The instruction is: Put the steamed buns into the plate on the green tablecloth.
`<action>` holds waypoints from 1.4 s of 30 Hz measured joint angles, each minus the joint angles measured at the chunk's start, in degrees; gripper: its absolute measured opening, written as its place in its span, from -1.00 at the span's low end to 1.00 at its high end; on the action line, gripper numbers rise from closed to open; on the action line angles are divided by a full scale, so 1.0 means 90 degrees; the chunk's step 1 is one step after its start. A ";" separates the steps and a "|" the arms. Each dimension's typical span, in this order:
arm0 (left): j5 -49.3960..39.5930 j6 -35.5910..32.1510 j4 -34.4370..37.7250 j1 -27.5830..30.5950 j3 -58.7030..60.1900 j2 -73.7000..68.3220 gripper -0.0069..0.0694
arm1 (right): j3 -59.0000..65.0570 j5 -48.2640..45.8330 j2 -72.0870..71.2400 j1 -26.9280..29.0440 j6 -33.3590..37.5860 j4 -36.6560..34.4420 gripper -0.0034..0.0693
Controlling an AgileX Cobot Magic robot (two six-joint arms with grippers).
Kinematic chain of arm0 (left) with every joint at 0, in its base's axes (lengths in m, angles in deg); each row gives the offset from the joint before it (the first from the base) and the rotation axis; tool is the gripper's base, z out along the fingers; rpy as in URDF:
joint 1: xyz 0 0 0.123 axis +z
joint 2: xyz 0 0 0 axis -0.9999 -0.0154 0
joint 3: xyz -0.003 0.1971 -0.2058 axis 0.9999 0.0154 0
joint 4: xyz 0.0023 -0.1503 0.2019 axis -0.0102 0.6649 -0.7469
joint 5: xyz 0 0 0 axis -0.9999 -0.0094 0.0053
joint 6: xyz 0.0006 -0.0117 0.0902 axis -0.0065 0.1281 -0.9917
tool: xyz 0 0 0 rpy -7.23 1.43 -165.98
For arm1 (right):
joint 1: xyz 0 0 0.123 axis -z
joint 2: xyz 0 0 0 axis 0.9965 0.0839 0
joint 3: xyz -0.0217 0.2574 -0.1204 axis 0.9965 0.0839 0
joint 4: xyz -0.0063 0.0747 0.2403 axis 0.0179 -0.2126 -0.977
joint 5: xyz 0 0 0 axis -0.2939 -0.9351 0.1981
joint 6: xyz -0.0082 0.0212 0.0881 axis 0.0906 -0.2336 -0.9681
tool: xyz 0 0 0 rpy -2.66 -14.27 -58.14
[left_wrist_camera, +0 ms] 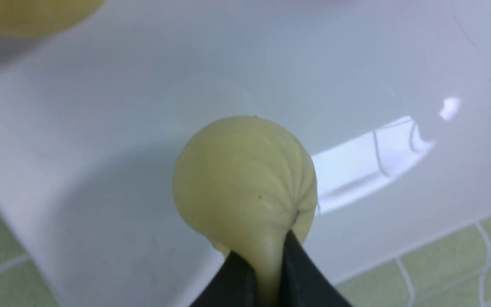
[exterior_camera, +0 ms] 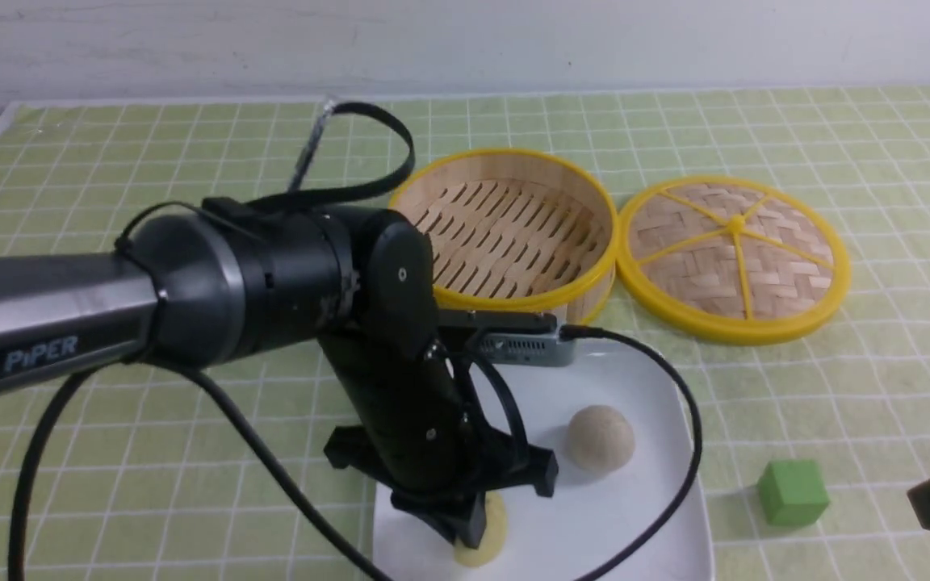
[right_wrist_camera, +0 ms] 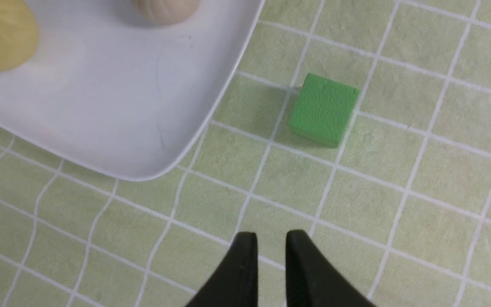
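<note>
The left gripper (left_wrist_camera: pixel 267 273) is clenched on a pale yellow bun (left_wrist_camera: pixel 245 170), pinching its edge between black fingertips over the near part of the white plate (exterior_camera: pixel 634 516) (whether the bun touches the plate is unclear). A second yellow bun (left_wrist_camera: pixel 28 13) is cut off in the left wrist view. The right gripper (right_wrist_camera: pixel 271 251) hangs slightly parted, holding nothing, over the green tablecloth (exterior_camera: pixel 190 452) near a green cube (right_wrist_camera: pixel 324 108). Farther in, the plate holds the beige bun (exterior_camera: pixel 601 437). Behind it stand the steamer basket (exterior_camera: pixel 505 234) and lid (exterior_camera: pixel 723 258).
</note>
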 joint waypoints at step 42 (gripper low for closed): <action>-0.1338 0.0671 -0.1838 0.0012 -0.1130 -0.0181 -0.75 | 0.2623 0.3302 -0.4598 0.0000 -0.0958 0.1012 -0.95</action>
